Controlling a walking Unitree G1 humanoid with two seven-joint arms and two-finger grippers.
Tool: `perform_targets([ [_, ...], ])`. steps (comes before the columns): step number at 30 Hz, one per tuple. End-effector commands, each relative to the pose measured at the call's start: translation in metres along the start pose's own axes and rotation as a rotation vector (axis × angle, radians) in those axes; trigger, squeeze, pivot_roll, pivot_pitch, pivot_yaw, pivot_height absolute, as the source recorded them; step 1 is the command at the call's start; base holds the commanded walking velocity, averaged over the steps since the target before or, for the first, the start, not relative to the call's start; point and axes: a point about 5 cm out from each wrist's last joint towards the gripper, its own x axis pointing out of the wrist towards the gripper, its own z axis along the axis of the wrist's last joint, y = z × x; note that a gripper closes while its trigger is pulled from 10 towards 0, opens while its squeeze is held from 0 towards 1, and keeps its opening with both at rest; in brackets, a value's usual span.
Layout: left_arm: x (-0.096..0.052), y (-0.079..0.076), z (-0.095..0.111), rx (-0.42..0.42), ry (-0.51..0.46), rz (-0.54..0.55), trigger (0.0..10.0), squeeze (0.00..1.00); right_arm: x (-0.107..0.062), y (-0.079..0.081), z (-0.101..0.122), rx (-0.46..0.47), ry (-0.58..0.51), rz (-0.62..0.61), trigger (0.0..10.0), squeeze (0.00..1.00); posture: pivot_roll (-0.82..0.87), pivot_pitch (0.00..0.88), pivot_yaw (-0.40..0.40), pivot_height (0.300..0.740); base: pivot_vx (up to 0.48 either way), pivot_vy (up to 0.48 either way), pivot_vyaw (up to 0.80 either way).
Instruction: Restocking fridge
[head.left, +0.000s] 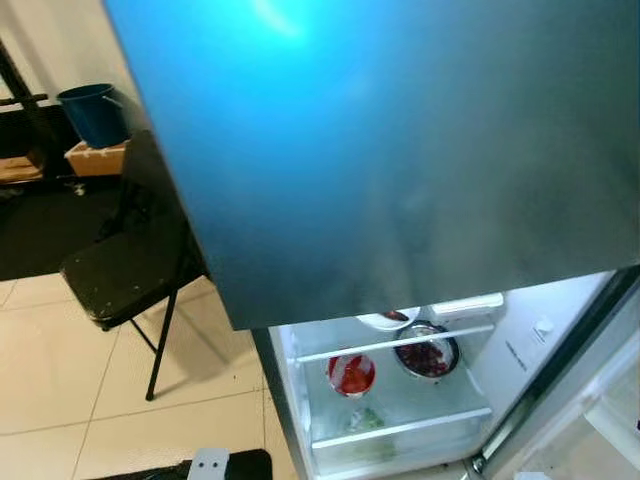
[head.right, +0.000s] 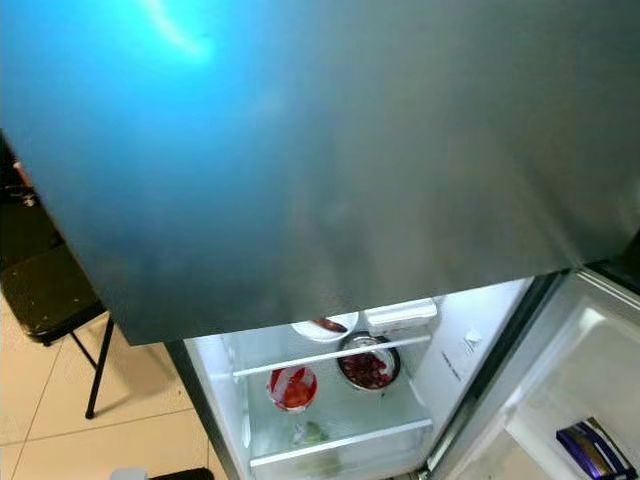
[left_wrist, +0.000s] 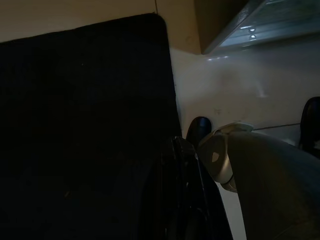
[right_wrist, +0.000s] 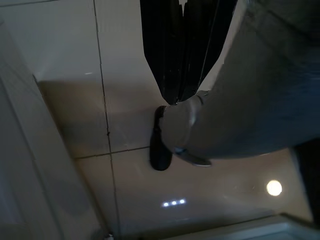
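The fridge stands before me with its grey-blue upper door (head.left: 400, 130) closed and its lower compartment open and lit. On the glass shelf (head.left: 395, 343) sit a white bowl (head.left: 385, 320) and a steel bowl (head.left: 427, 355) of dark red food. Beside the steel bowl stands a red-and-white container (head.left: 351, 374), with greens (head.left: 368, 420) in the drawer underneath. Swung out at the right, the lower door (head.right: 560, 400) carries a purple packet (head.right: 592, 448) on its shelf. My right gripper (right_wrist: 176, 97) hangs shut over the floor tiles beside my leg. My left gripper (left_wrist: 187, 200) hangs idle in deep shade.
A black folding chair (head.left: 125, 270) stands on the tiles left of the fridge. Behind it are a blue bucket (head.left: 93, 113) and a cardboard box (head.left: 97, 157). A black mat (left_wrist: 85, 115) lies on the floor by my left side.
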Motion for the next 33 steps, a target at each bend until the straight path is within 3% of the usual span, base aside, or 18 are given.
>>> perform_targets([
  [1, 0.0, 0.001, -0.002, 0.017, 0.013, -0.005, 10.0, 0.0, 0.0, 0.001, -0.004, 0.002, 0.018, 0.0, 10.0, 0.0, 0.07, 0.0, -0.039, 0.74, 0.0, 0.0, 0.0],
  [15, 0.003, -0.012, 0.001, 0.009, 0.019, -0.026, 10.0, 0.0, -0.002, -0.006, -0.004, 0.003, 0.028, -0.027, 10.0, 0.0, 0.03, 0.0, -0.055, 0.74, 0.0, 0.0, 0.0],
  [23, 0.006, -0.026, 0.009, 0.019, 0.008, -0.032, 10.0, 0.0, 0.0, -0.011, 0.013, -0.002, -0.008, -0.037, 10.0, 0.0, -0.01, 0.0, -0.056, 0.74, 0.0, 0.0, 0.0],
  [33, 0.006, -0.026, 0.007, 0.022, 0.018, -0.034, 10.0, 0.0, 0.0, -0.011, 0.015, 0.009, -0.013, -0.041, 10.0, 0.0, -0.02, 0.0, -0.051, 0.74, 0.0, 0.0, 0.0],
])
